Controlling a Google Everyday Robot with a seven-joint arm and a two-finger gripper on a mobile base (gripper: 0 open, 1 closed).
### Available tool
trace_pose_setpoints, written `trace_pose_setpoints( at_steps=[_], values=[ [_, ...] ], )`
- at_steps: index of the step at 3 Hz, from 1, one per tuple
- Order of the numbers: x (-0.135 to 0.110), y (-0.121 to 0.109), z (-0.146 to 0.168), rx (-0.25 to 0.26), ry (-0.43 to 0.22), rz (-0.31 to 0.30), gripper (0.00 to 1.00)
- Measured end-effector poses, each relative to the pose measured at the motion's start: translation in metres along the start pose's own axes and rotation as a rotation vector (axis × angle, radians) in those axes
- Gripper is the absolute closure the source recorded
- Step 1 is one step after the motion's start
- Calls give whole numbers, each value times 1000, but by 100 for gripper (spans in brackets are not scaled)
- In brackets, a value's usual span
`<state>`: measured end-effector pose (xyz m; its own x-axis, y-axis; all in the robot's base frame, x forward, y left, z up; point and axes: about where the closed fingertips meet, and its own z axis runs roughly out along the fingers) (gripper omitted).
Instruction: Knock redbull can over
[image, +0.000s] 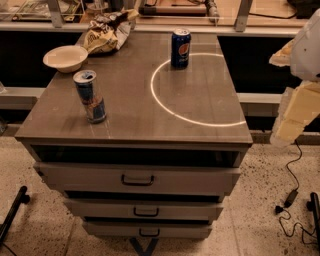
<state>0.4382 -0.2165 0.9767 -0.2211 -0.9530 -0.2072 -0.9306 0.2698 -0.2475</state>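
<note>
The redbull can (90, 97) stands upright near the front left of the grey cabinet top (135, 120). It is slim, blue and silver with red markings, and its silver top is open. My gripper (294, 116) is a cream-coloured piece hanging at the right edge of the view, beyond the cabinet's right side and level with its top. It is far to the right of the can and touches nothing.
A wider dark-blue Pepsi can (180, 48) stands at the back centre, on a bright ring of light (165, 106). A white bowl (65, 58) and a crumpled chip bag (107, 31) lie at the back left. Drawers (137, 179) face me; a cable (291, 197) lies on the floor at the right.
</note>
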Motion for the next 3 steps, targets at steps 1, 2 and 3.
trace_pose_setpoints(
  at_steps=[1,2,3],
  values=[
    [0,0,0,0,0,0,0],
    [-43,-11,13,21,-96,-35,0],
    [-104,-19,38,46,-213,-39,0]
  ],
)
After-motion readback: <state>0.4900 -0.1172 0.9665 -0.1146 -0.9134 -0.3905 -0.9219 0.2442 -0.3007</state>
